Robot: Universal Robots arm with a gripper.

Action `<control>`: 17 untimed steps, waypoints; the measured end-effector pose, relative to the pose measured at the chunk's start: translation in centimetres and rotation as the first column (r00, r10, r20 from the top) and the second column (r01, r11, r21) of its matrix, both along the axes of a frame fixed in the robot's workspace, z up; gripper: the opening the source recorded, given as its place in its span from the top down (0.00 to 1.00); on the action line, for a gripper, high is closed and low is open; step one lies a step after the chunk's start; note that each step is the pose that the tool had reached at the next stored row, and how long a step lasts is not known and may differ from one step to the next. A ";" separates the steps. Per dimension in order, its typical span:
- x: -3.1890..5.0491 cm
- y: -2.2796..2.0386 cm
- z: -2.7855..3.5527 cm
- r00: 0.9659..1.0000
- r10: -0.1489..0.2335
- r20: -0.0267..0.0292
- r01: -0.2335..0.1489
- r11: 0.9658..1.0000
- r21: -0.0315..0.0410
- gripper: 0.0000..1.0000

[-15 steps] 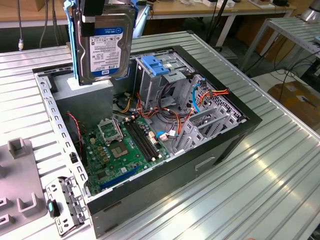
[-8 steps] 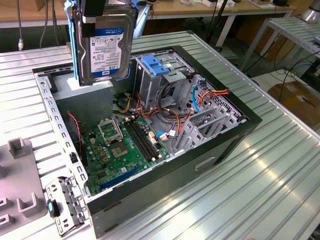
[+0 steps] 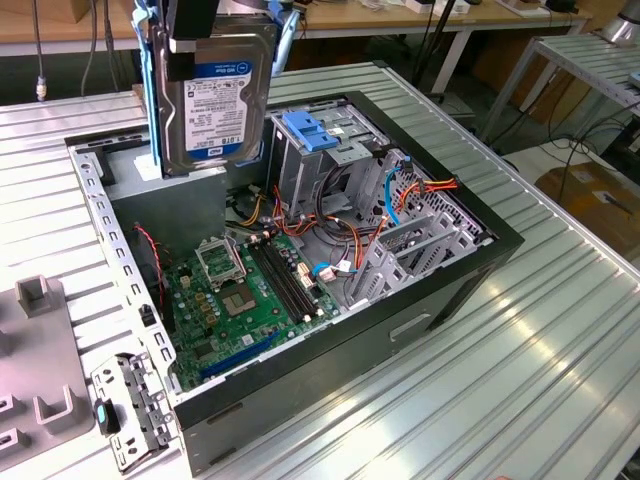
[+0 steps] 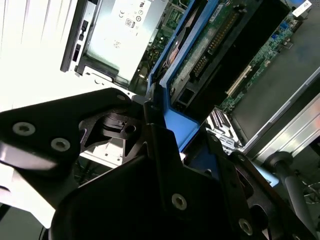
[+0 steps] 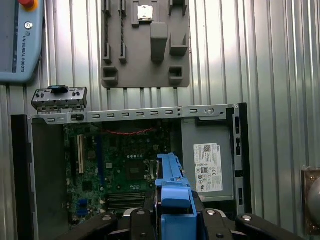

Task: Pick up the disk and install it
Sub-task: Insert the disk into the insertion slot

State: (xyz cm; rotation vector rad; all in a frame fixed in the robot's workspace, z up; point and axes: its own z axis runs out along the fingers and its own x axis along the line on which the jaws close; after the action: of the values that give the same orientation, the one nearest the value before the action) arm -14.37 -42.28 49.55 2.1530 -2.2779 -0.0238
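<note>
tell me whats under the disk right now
The disk, held by the pincer, hangs over the open computer case: green motherboard and grey power supply below. The spot directly beneath is covered by the disk.

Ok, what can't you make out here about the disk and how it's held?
- Exterior view: the top edge cuts off the pincer, so how it clamps the disk is partly out of frame.
- Second wrist view: the pincer's dark body covers the disk's near end.
- First wrist view: the disk is seen edge-on, its flat faces hidden.
</note>
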 end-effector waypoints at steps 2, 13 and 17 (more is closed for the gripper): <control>0.00 -0.22 0.00 1.000 0.000 0.000 0.000 1.000 0.000 0.63; 0.32 -0.99 0.00 1.000 0.000 0.000 0.000 1.000 0.000 0.63; 1.11 -1.00 -0.01 1.000 0.000 0.000 0.000 1.000 0.000 0.63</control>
State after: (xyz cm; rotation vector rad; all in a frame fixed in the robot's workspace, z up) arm -13.26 -43.27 49.54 2.1530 -2.2779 -0.0238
